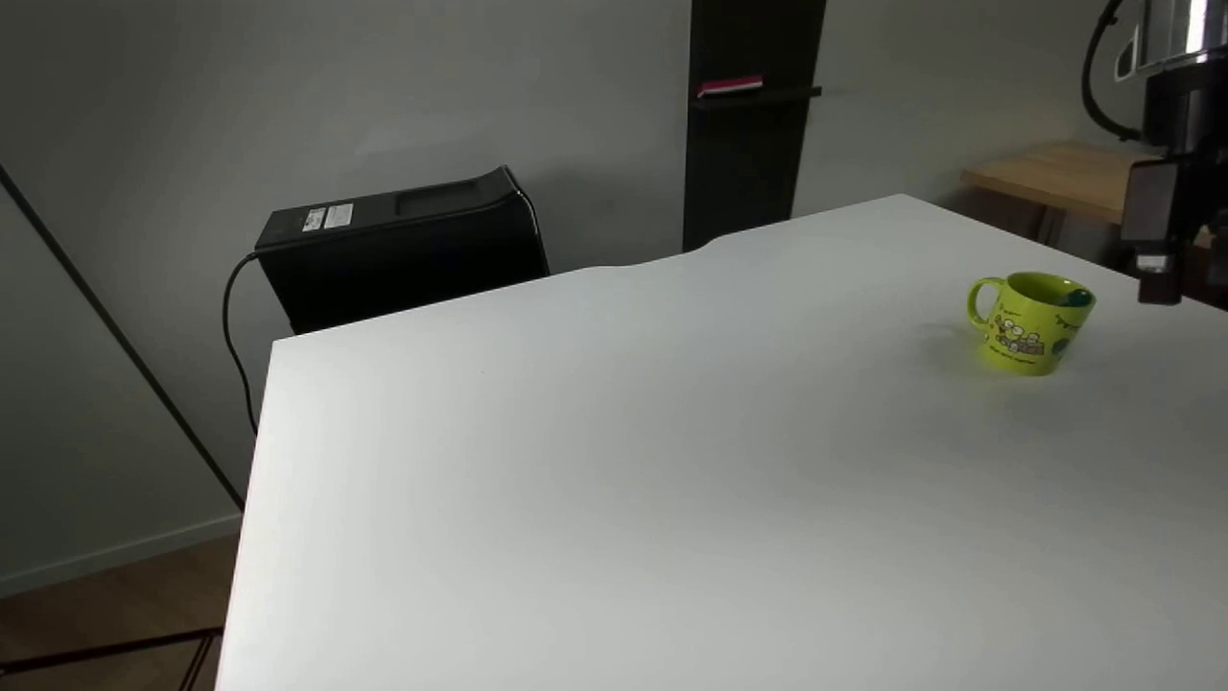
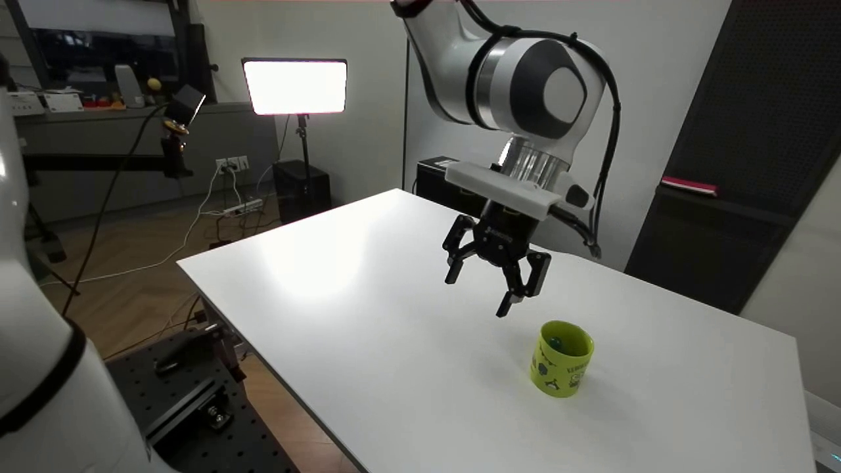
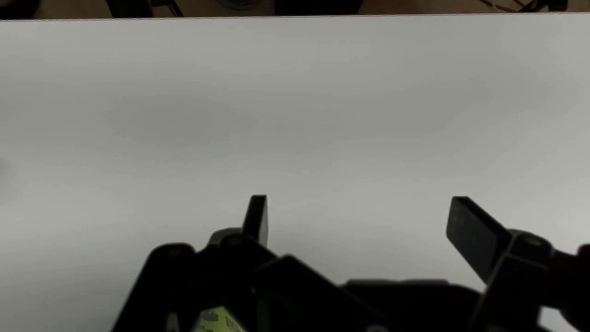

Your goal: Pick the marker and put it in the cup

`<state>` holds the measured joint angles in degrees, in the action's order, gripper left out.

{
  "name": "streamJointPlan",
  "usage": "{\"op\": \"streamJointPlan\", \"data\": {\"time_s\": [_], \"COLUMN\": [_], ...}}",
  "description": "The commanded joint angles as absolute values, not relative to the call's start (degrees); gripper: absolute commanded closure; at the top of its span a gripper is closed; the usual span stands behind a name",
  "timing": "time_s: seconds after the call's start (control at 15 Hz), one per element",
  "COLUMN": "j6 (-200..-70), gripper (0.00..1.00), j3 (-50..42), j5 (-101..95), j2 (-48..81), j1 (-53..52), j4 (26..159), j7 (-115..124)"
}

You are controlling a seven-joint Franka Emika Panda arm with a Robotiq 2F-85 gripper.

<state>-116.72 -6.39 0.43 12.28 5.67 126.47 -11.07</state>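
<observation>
The cup point(image 2: 555, 378) is a lime-green mug with printed figures, standing upright on the white table. It also shows in an exterior view point(image 1: 1019, 336) with its handle on the picture's left, and a sliver of it shows low in the wrist view point(image 3: 216, 321). A dark teal shape point(image 2: 556, 343) shows inside the cup in both exterior views. I cannot tell whether it is the marker or a print. No marker shows elsewhere. My gripper point(image 2: 477, 295) is open above the table, apart from the cup. In the wrist view the gripper's fingers point(image 3: 359, 203) are wide apart with nothing between them.
The white table point(image 2: 368, 328) fills most of the work area, and its edge crosses the top of the wrist view. A black box point(image 1: 413, 250) stands behind the table. A bright light panel point(image 2: 295, 87) and a dark shelf panel point(image 2: 729, 131) stand beyond it.
</observation>
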Motion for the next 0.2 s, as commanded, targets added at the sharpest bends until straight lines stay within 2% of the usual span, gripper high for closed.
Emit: {"op": "streamJointPlan", "data": {"time_s": [0.0, 0.13], "j6": [-116.4, -116.4], "gripper": [0.0, 0.0], "j3": [-5.7, -5.9], "j5": [0.4, 0.4], "j2": [12.2, 12.8], "j1": [6.2, 6.7], "j4": [126.5, 125.8], "j7": [-11.0, -11.2]}}
